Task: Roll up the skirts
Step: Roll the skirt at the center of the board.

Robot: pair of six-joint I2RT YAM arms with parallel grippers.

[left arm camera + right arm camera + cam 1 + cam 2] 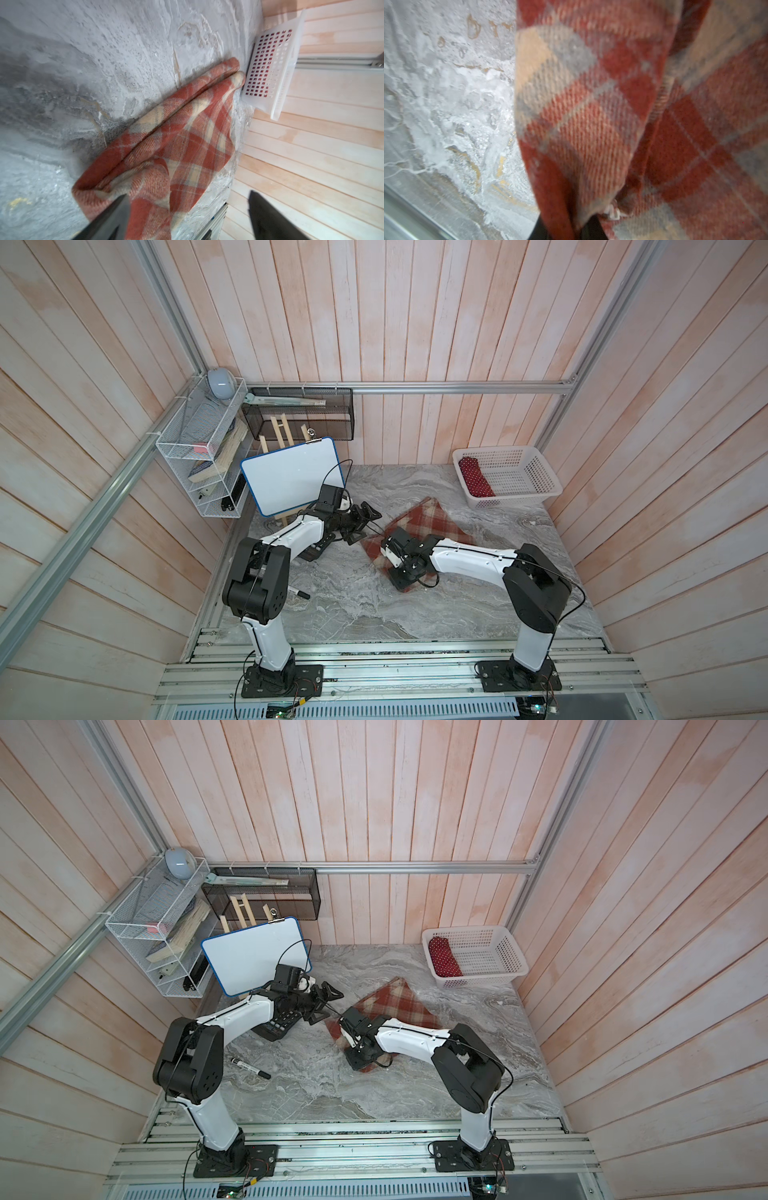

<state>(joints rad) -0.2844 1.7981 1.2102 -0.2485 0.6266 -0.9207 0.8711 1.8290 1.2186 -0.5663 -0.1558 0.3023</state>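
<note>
Right fingers (592,230), plaid skirt (591,114), white tag (612,212)

Pale pink plank walls (415,302) and aluminium rails (457,387) enclose a grey marbled tabletop (353,593).

In both top views the left arm (286,533) rises from its base at seven o'clock, bends at a raised elbow and sends its white forearm toward two o'clock. The left gripper (365,524) points the same way, its jaws spread wide. The right arm (469,558) rises from five o'clock, folds at its elbow and reaches toward nine o'clock, wrist bent down. The right gripper (564,228) points downward, jaws pinched on a fold of the skirt (591,124).
</note>
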